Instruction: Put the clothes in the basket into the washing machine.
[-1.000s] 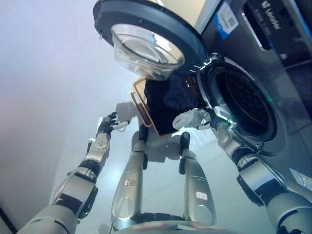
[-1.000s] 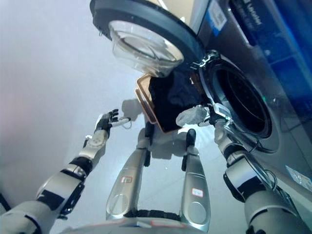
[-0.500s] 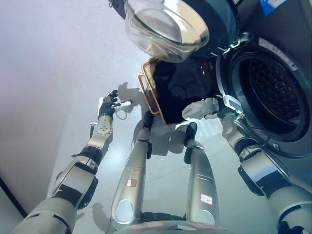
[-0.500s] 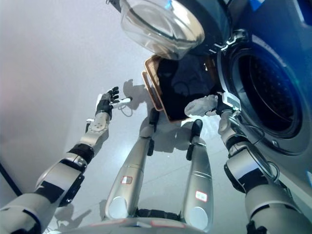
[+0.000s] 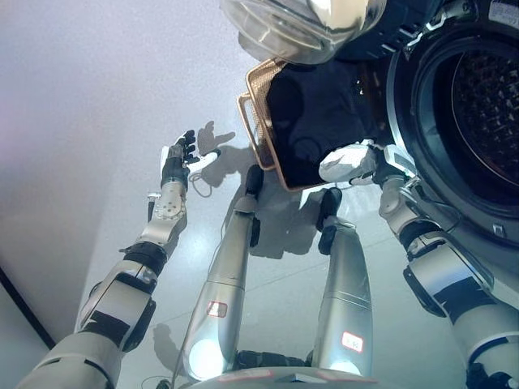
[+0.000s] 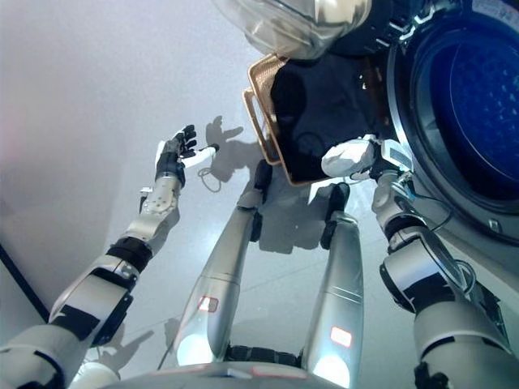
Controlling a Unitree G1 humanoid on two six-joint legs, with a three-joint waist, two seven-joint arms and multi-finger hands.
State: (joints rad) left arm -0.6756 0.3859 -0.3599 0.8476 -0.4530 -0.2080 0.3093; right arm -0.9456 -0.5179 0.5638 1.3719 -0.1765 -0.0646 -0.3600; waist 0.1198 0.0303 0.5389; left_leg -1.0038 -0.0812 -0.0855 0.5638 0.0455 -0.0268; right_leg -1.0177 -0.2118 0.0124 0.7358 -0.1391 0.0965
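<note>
Step in hand looks like the first pick: dark clothes sit in the tan basket on the floor, right under the open glass door and just beside the washing machine drum opening. Nothing visible in the drum from here. Right hand sits at the basket's near rim, touching or just over the clothes; its pale covers hide the fingers, so I can't tell if they're apart or clamped on cloth. Left hand is out over bare floor, well apart from the basket, fingers spread, holding nothing. Next move likely needs the right hand to get a firm pinch on the cloth, lift it over the rim, then swing right into the drum.
</note>
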